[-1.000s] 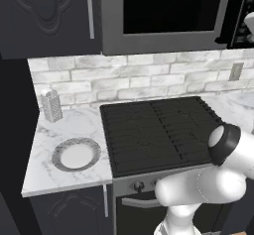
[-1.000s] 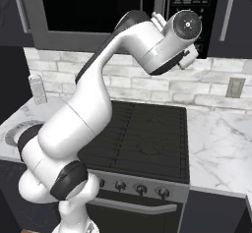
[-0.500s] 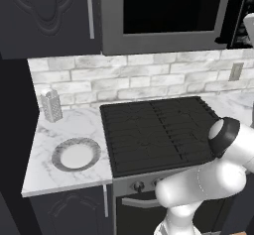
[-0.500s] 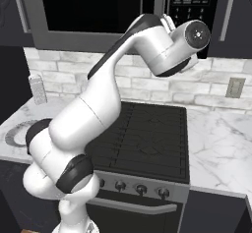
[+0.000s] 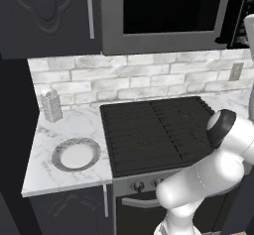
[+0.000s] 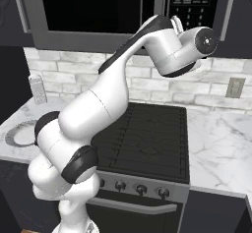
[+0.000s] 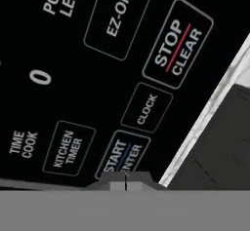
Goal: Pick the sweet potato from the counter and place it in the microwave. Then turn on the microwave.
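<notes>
The gripper [image 7: 125,180] is sitting clenched, its two finger tips pressed together with no gap between them and nothing held between them, directly against the lower edge of the START button [image 7: 123,158] on the black button panel [image 7: 73,69] of the microwave [image 5: 163,18]. In the hand view the panel is appearing rolled at an angle: the KITCHEN TIMER button [image 7: 68,148] is lying beside START, the CLOCK button [image 7: 147,109] is lying just beyond it, and the STOP CLEAR button [image 7: 177,45] and EZ-ON button [image 7: 118,13] are lying farther up. In the right base view the white arm [image 6: 98,109] is rising from the lower left, arching over the black stovetop [image 6: 147,138], and reaching up so that the wrist is meeting the button panel [image 6: 192,1] at the right end of the microwave. The dark glass door [image 5: 168,6] of the microwave is standing closed, and the sweet potato cannot be made out through it. In the left base view the marble counter [image 5: 74,130] is lying left of the stovetop and is carrying a round plate [image 5: 76,154] near its front edge and a small metal grater [image 5: 51,105] standing upright near the brick wall [image 5: 134,78]. A wall socket [image 6: 235,87] is sitting on the bricks above the right stretch of counter.
</notes>
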Tool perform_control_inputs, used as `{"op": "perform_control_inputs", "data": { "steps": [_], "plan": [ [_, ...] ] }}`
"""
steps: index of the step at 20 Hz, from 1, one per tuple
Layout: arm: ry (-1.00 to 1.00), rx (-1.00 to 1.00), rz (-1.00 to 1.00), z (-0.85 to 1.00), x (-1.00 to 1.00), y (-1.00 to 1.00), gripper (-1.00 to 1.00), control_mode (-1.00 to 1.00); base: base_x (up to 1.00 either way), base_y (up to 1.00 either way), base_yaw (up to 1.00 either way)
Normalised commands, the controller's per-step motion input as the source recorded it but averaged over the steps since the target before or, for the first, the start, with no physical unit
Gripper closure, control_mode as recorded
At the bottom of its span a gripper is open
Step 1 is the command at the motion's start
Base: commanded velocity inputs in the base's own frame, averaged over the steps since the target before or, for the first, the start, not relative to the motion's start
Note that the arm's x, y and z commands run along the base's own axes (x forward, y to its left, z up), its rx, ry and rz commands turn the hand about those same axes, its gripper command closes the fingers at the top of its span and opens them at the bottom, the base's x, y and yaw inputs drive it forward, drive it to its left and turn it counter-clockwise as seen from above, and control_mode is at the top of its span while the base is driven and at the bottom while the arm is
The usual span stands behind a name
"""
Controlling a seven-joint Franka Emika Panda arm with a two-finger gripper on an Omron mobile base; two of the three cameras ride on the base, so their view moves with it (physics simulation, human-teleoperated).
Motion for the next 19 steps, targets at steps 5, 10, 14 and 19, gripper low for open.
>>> {"op": "perform_control_inputs", "data": {
  "steps": [5,10,14,19],
  "plan": [
    [0.0,0.11,0.0,0.0,0.27,-0.06,1.0,-1.0,0.0,0.0,0.0],
    [0.0,0.1,0.0,-0.04,0.25,-0.03,1.0,-1.0,0.0,0.0,0.0],
    [0.0,0.08,0.0,-0.16,0.09,0.0,1.0,-1.0,0.0,0.0,0.0],
    [-0.02,0.04,0.0,-0.33,0.0,0.0,1.0,-1.0,0.0,0.0,0.0]
  ]
}}
